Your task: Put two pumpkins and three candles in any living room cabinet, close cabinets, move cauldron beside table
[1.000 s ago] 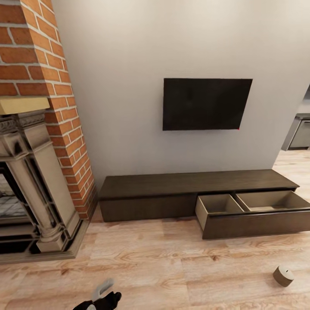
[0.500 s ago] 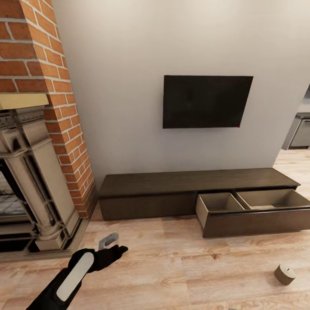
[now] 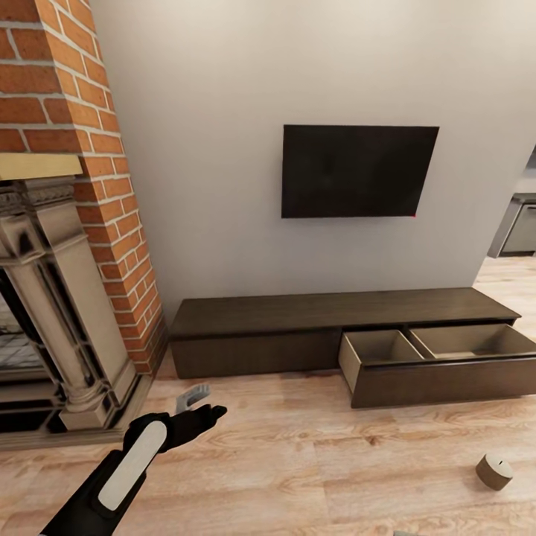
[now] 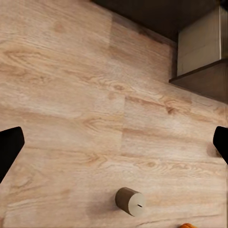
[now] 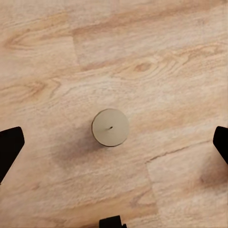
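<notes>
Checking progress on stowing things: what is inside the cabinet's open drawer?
Both compartments of the open drawer show bare beige insides. Its front panel hides the near floor strip, so something there cannot be ruled out.

head: faces cabinet (image 3: 327, 316) wall | wrists: look down, share candle (image 5: 110, 127)

Light wood-plank floor (image 3: 313, 476), two short round candles (image 3: 493, 472) standing upright on it, long low dark-brown cabinet (image 3: 298, 327) set against the wall, fireplace base (image 3: 67, 424) adjacent.
</notes>
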